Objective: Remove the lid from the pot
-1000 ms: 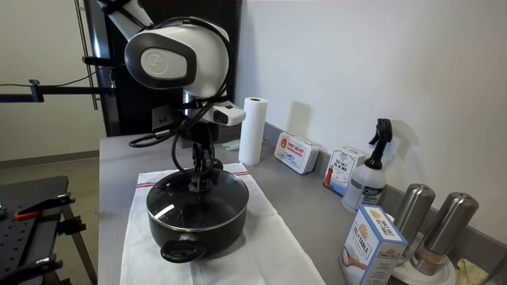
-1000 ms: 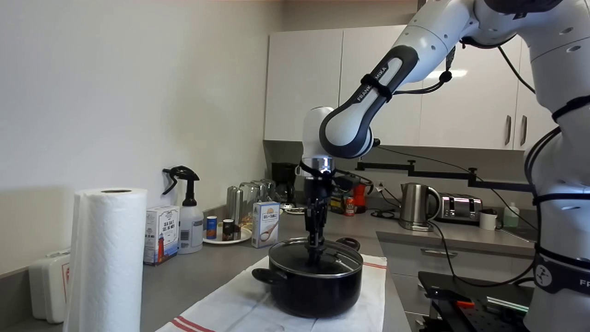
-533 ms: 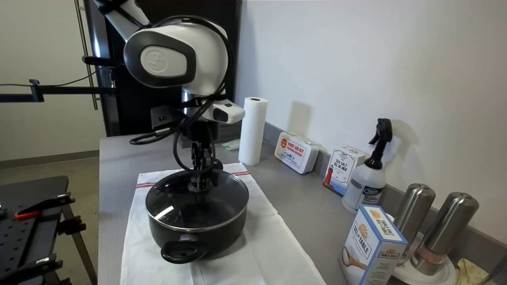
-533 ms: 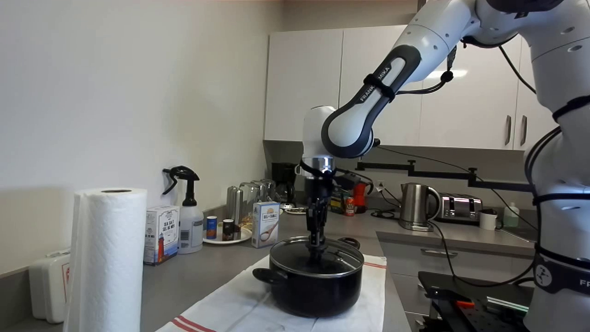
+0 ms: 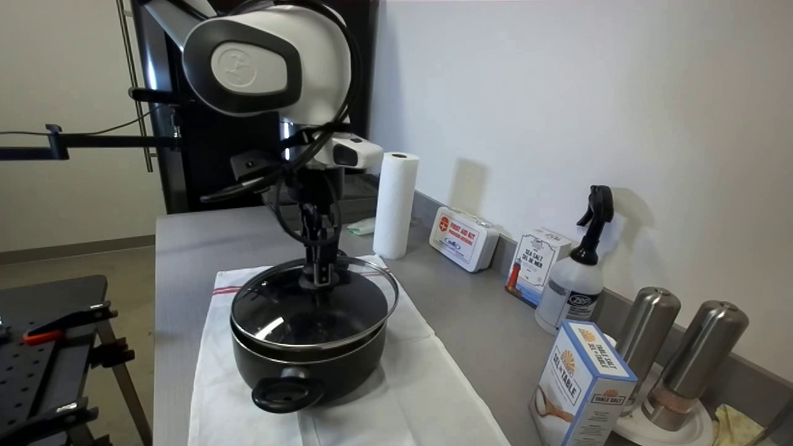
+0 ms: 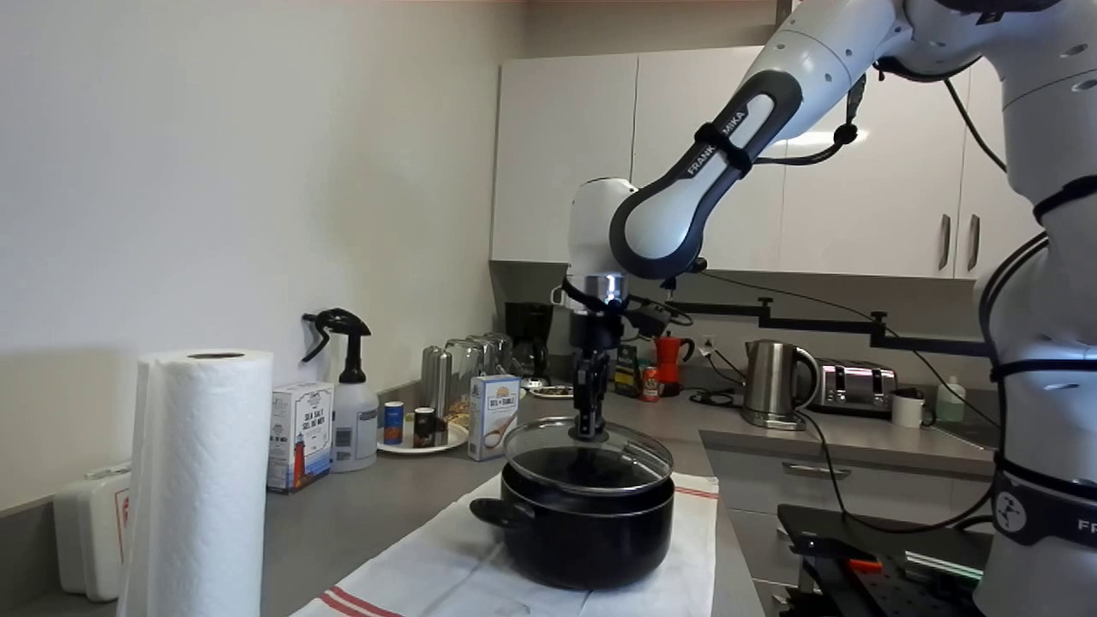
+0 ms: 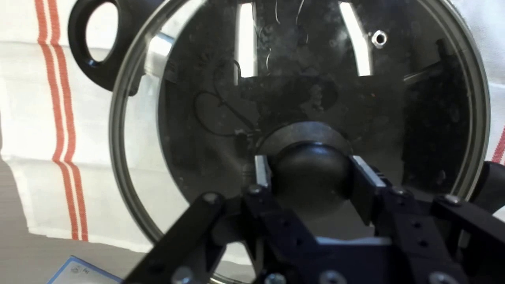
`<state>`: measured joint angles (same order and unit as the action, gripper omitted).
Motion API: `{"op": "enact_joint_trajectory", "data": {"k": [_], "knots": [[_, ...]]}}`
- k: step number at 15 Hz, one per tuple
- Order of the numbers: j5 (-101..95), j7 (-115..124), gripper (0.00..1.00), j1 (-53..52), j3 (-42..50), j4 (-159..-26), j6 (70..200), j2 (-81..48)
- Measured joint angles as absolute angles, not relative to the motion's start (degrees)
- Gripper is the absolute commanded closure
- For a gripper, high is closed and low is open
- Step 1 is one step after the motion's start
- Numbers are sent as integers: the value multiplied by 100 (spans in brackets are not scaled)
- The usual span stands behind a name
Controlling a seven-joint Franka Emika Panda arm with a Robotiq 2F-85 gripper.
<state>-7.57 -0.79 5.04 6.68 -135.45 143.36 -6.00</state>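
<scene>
The glass lid (image 5: 359, 310) with its metal rim hangs a little above the black pot (image 5: 310, 378) in both exterior views; it looks slightly tilted. A dark gap shows between the lid (image 6: 634, 463) and the pot (image 6: 591, 548). My gripper (image 5: 321, 279) points straight down at the lid's centre. In the wrist view the gripper (image 7: 313, 169) has its two fingers on either side of the round black knob (image 7: 311, 173), closed against it. The pot's handle (image 7: 77, 43) shows beyond the lid's rim. In the exterior views the fingers hide most of the knob.
The pot stands on a white towel (image 5: 421, 390) with red stripes on the grey counter. A paper towel roll (image 5: 396, 210), first aid kit (image 5: 463, 240), sea salt box (image 5: 538, 263), spray bottle (image 5: 570, 291), table salt box (image 5: 579, 384) and steel mills (image 5: 700, 353) stand along the wall.
My gripper has risen with the lid, which sat on the pot's rim before and now is above it, shifted slightly. The pot has stayed on the towel.
</scene>
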Motion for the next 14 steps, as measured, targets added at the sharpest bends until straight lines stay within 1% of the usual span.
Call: {"op": "enact_joint_trajectory", "data": {"k": [7,14], "knots": [[-770,-80,75,504,661,-13750,14331,-159],[-898,-81,75,365,423,-13867,14310,-116]]}}
